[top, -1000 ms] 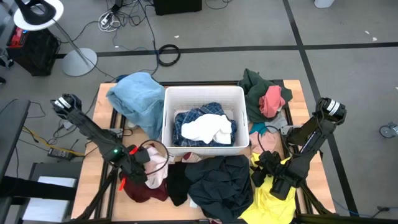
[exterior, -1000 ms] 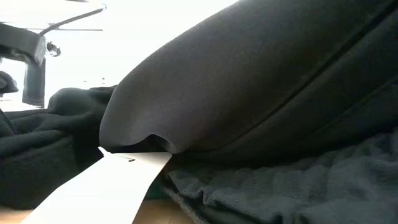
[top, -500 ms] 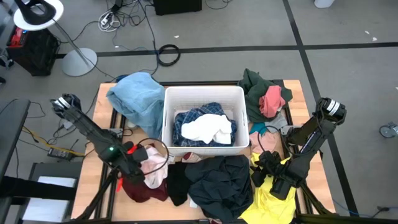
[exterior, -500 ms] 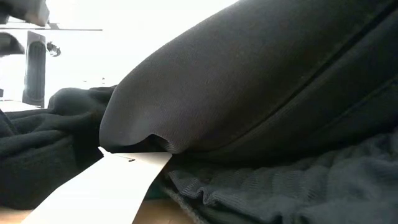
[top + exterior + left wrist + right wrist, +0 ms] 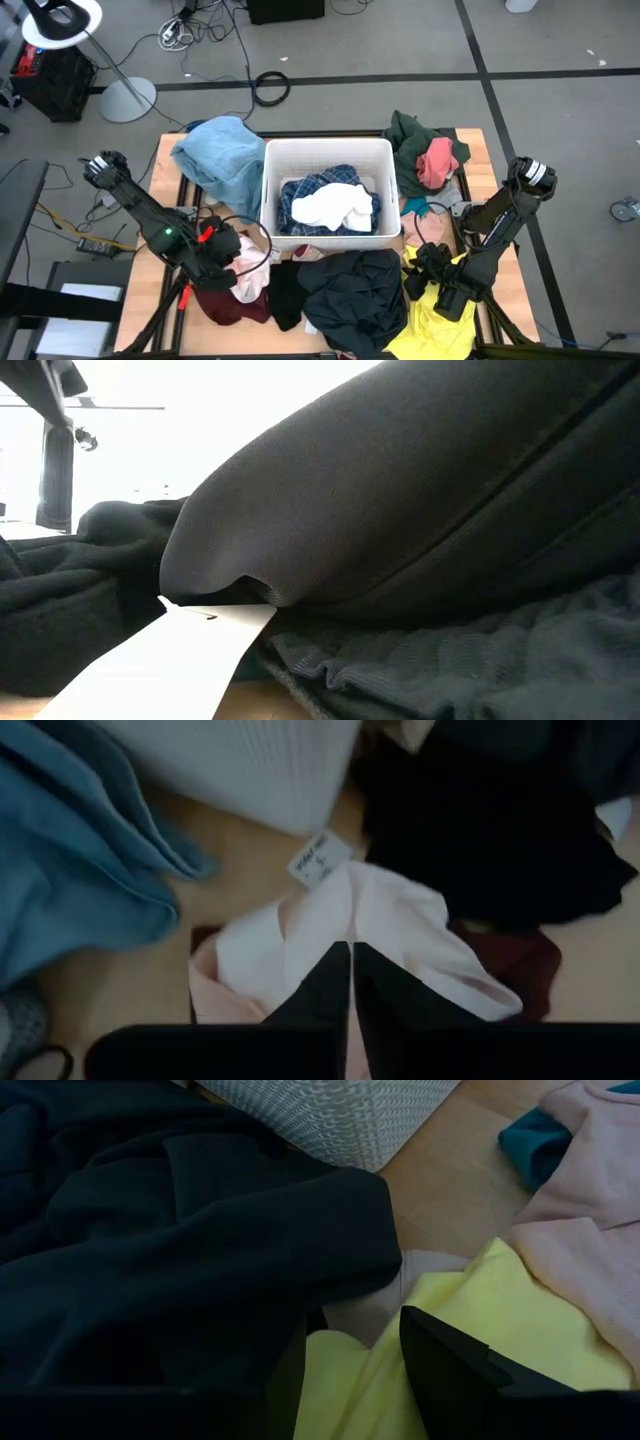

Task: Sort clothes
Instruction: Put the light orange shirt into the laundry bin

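— Since a second ago, what has moved?

— Only the left arm; from above, the left gripper [image 5: 222,262] has risen and moved a little toward the far side and sits over the pale pink garment [image 5: 247,272] at the near left of the table; the right gripper [image 5: 428,272] hangs where it was, above the yellow garment [image 5: 435,318] at the near right.

— And the low view?

— Almost nothing of use; a black garment [image 5: 400,490] fills it, with a white tag [image 5: 150,660] poking out beneath; only the left gripper shows there, dark in the top left corner.

— Left wrist view?

— Its two dark fingers [image 5: 325,990] meet tip to tip, pressed together in the air above the pale pink garment [image 5: 390,930]; whether cloth is pinched between them I cannot tell; the white bin [image 5: 240,760] lies straight ahead, the light blue garment [image 5: 70,850] off to one side.

— Right wrist view?

— Two dark fingers show, spread apart and holding nothing; the yellow garment [image 5: 480,1320] lies just under them.

— So which relation matters?

— I judge the pink piece belongs to the left arm; it lies directly under that gripper, with the white bin [image 5: 270,190] just beyond on the far side; the right arm is well apart.
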Controlling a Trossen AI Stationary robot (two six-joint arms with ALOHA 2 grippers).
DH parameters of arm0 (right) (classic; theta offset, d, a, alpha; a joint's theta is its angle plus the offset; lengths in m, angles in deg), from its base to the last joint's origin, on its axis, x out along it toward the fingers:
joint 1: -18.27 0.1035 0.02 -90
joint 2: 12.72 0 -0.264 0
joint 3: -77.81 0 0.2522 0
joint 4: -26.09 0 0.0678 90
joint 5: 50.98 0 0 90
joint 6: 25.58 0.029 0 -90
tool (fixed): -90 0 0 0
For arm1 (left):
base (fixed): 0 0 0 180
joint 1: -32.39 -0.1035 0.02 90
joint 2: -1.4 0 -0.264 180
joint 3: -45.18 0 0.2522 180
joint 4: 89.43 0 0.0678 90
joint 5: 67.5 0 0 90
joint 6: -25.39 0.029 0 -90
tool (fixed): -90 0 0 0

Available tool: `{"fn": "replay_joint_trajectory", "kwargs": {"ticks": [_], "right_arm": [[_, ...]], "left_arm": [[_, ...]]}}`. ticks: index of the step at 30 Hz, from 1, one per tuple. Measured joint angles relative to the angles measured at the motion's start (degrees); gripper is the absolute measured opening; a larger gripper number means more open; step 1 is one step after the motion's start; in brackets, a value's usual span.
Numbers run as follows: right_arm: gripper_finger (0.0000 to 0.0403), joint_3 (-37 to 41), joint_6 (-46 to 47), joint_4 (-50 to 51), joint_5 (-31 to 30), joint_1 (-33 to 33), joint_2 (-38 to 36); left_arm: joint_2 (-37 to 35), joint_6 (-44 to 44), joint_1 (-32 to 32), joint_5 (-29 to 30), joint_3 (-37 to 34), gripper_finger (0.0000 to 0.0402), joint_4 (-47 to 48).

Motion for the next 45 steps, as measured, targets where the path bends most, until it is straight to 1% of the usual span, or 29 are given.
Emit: {"fn": "replay_joint_trajectory", "kwargs": {"ticks": [3,5,10,14,18,20,22,24,26,28,29,33,40,45], "right_arm": [[0.0164,0.0,0.0,0.0,0.0,0.0,0.0],[0.0164,0.0,0.0,-0.02,0.0,0.0,0.0],[0.0164,-0.02,0.0,-0.05,0.0,0.0,0.0],[0.0164,-0.02,0.0,-0.09,-0.02,0.0,0.0],[0.0164,-0.02,0.0,-0.09,-0.08,-0.02,0.0],[0.0164,-0.02,0.09,-0.07,-0.18,-0.02,0.0],[0.0164,-0.02,0.37,-0.08,-0.22,-0.02,0.0],[0.0164,-0.02,0.44,-0.09,-0.22,-0.02,0.0],[0.0164,-0.02,0.46,-0.09,-0.22,-0.02,0.0],[0.0164,-0.02,0.46,-0.09,-0.22,-0.02,0.0],[0.0164,-0.02,0.46,-0.09,-0.22,-0.02,0.0],[0.0164,-0.02,0.46,-0.09,-0.21,-0.13,0.0],[0.0164,-0.02,0.46,-0.19,-0.2,-0.37,0.0],[0.0164,-0.02,0.44,-0.26,-0.19,-0.35,0.0]], "left_arm": [[0.0,1.1,-0.02,1.5,-0.4,0.0055,-1.44],[0.0,0.89,-0.02,1.7,-2.25,0.0075,-4.01],[0.02,0.97,-0.02,1.65,-10.79,0.0125,-12.71],[0.02,0.36,-0.07,1.63,-16.48,0.0145,-14.78],[0.02,0.49,-0.38,1.99,-21.68,0.0147,-20.75],[0.02,0.64,-1.02,-0.11,-24.29,0.0147,-24.64],[0.02,0.31,-1.71,-1.94,-26.07,0.0144,-26.27],[0.02,-2.43,-2.42,-3.25,-26.73,0.0127,-25.46],[0.02,-3.22,-2.97,-3.77,-26.54,0.0085,-24.84],[0.02,-2.24,-2.97,-3.8,-24.82,0.003,-23.57],[-0.02,-1.45,-2.97,-3.82,-23.45,0.0016,-23.1],[-0.07,2.94,-2.95,-2.53,-15.28,0.0005,-17.76],[-0.09,9.71,-2.93,4.64,4.86,0.0002,-2.62],[-0.13,11.18,-2.86,10.77,19.25,0.0001,9.66]]}}
